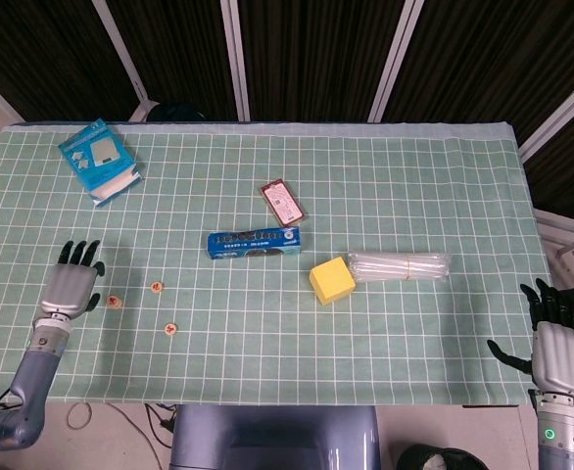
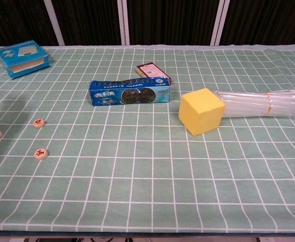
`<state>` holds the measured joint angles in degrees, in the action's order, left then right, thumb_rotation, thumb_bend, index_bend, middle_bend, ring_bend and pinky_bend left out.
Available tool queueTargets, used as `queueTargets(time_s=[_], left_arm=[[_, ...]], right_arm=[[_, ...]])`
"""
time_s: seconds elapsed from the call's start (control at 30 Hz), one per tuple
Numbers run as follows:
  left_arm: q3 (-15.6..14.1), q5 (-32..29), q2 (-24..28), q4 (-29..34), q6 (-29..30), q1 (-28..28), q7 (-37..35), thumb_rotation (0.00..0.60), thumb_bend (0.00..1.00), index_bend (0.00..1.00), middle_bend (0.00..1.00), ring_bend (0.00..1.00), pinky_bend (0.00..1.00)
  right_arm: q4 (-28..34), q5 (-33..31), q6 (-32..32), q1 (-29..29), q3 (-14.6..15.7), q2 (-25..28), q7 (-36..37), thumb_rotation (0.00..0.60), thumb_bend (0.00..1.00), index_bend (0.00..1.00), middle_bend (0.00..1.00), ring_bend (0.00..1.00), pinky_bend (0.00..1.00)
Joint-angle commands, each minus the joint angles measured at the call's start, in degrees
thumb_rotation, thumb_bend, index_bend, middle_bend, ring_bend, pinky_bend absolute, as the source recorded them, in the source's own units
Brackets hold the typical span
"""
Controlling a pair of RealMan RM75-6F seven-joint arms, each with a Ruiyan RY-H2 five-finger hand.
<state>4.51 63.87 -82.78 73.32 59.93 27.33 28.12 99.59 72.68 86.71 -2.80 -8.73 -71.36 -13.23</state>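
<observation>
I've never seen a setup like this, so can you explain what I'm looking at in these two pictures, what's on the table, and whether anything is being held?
This is a robot with two arms, each ending in a robot hand with fingers. One picture looks down from its head; the other looks forward from its chest.

The table wears a green checked cloth. On it lie a blue box, a small red packet, a blue biscuit pack, a yellow cube, a clear bundle of straws and five small round game pieces.

The left robot hand hangs over the table's left side, beside the game pieces, holding nothing. The right robot hand waits off the table's right edge, fingers apart, also holding nothing.
</observation>
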Motion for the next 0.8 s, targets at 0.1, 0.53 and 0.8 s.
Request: queueTargets(time_s=[0.1, 0.53, 0.8], left_arm=[[0.36, -0.5, -0.99, -1.08, -0.63, 0.58, 0.37, 0.6, 0.29, 0.41, 0.04, 0.0, 0.0], [0.35, -0.49, -1.96, -1.93, -0.4, 0.87, 1.12, 0.6, 0.29, 0.41, 0.04, 0.0, 0.0], [0.22, -0.07, -2.33, -1.86, 0.15, 0.92, 1.71, 0.6, 0.29, 0.41, 0.04, 0.0, 0.0]], right_arm=[[0.03, -0.2, 0.01, 0.01, -0.1, -0.02, -0.04, 0.6, 0.27, 0.12, 0.05, 0.01, 0.0], [0.11, -0.37, 0.15, 0.06, -0.21, -0.06, -0.03, 0.6, 0.27, 0.12, 0.05, 0.01, 0.0], [0.17, -0.49, 0.13, 0.07, -0.27, -0.05, 0.04, 0.6, 0.27, 0.12, 0.05, 0.01, 0.0]])
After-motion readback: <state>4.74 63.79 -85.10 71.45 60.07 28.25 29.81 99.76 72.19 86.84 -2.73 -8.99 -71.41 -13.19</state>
